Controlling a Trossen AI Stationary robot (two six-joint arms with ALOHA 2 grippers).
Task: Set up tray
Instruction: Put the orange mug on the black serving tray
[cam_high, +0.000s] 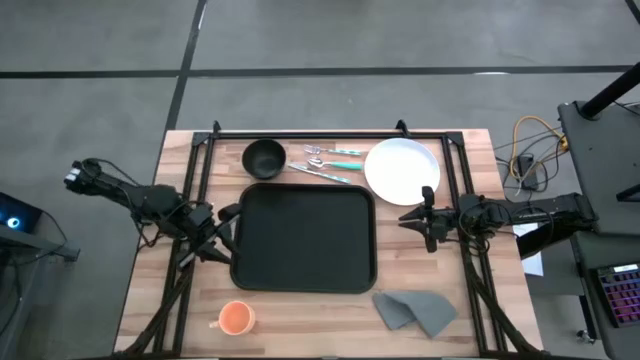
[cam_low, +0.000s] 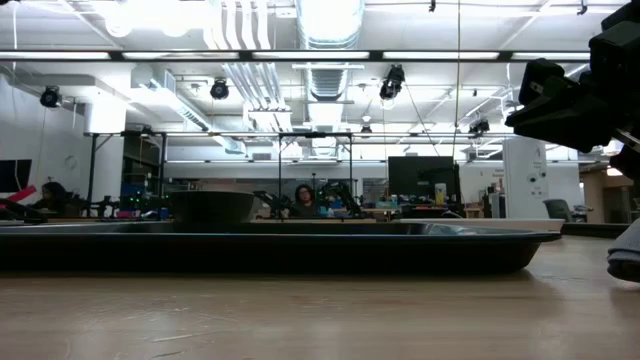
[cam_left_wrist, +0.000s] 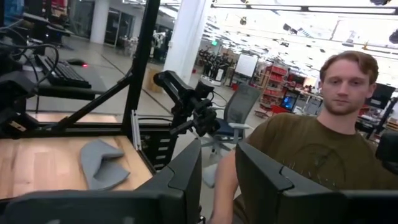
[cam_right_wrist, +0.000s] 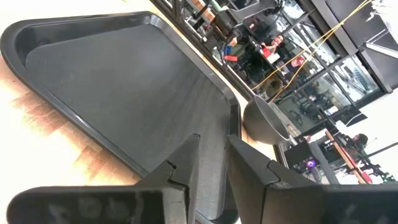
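tray (cam_high: 303, 237) sits bare between my two grippers; bowl (cam_high: 264, 157), cutlery (cam_high: 328, 161), plate (cam_high: 402, 170) lie beyond it, cup (cam_high: 235, 318) and cloth (cam_high: 416, 311) on its near side. i judge nothing loaded yet. left gripper (cam_high: 230, 230) and right gripper (cam_high: 419, 218), at the tray's ends, each stand narrowly parted, holding nothing.

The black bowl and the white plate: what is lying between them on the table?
In the high view, cutlery with teal handles lies between the black bowl and the white plate, just beyond the tray.

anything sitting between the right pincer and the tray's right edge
Nothing visible does. The right pincer hovers just off the right rim of the tray, with only bare table between them. The white plate lies farther back, and the grey cloth nearer the front, both off that line.
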